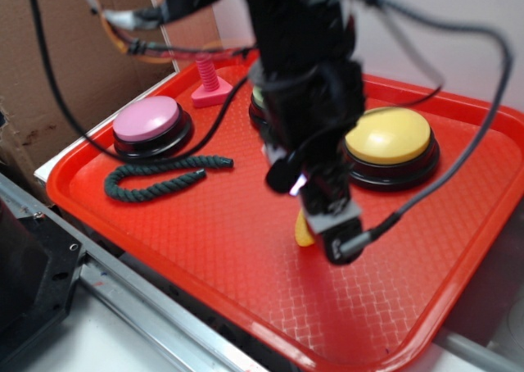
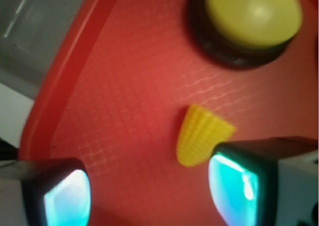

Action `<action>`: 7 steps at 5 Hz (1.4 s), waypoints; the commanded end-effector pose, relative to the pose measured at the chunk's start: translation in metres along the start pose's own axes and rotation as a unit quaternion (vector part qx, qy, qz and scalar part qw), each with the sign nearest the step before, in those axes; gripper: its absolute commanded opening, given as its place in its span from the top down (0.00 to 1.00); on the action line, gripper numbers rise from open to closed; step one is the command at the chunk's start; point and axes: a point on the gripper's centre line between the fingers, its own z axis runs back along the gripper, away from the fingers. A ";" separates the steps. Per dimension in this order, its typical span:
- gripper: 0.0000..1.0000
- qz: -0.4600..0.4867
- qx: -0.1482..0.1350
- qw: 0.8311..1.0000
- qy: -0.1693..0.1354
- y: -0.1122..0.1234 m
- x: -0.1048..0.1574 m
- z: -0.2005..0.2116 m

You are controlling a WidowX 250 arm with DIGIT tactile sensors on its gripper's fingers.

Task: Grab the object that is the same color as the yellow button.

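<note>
Red tray with a waffle-textured floor, seen from the exterior and wrist views. The gripper hangs low over the tray's middle, its two fingers spread apart with nothing between them. The toy corn, small, yellow and ribbed, lies on its side on the tray floor; in the wrist view it sits just inside the right-hand finger, partly overlapped by it, so whether they touch cannot be told. In the exterior view only a sliver of the corn shows beside the blurred arm. The yellow button, a dome on a black base, stands near the corn towards the tray's far right side. A pink button stands at the far left, with a dark green rope curled in front of it. A pink screw-shaped toy stands upright by the far rim. A further button behind the arm is mostly hidden.
</note>
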 end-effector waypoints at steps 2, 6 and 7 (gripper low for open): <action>0.00 0.063 -0.045 0.996 -0.039 0.009 0.023 -0.004; 0.00 0.054 0.001 0.996 0.074 0.010 0.020 -0.027; 0.00 0.045 0.004 0.995 0.086 0.014 0.025 -0.030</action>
